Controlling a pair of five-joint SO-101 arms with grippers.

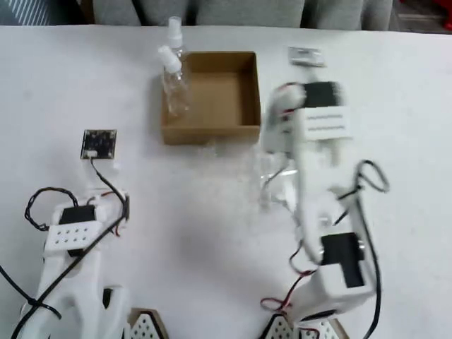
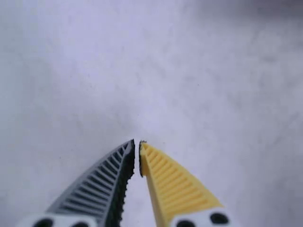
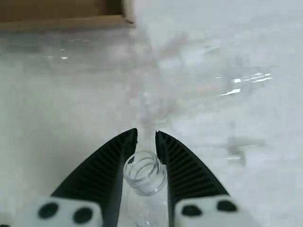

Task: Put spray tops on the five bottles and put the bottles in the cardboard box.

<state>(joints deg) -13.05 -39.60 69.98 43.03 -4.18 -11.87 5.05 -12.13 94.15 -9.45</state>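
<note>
At lower left, the left end effector [image 2: 138,150] sat closed and empty over the bench [image 2: 189,71]. Right of centre, the right end effector [image 3: 147,137] gripped the neck of an uncapped bottle [image 3: 144,176]. At upper centre stood the cardboard box [image 1: 212,132], with two spray-topped bottles [image 1: 174,81] at its left wall.

A white table [image 1: 212,240] spreads across the frame. An open cardboard box [image 1: 212,131] sits at upper centre. One spray bottle [image 1: 176,88] with a white top stands over the box's left wall, and a second spray bottle [image 1: 175,42] stands at the box's upper left corner. The right arm [image 1: 321,123] stretches from lower right to just right of the box. A faint clear bottle [image 1: 270,176] is blurred on its left side. The left arm [image 1: 70,236] sits folded at lower left. Above it lies a small black board [image 1: 99,143] with a cable. A small grey item [image 1: 305,56] lies at upper right.
</note>
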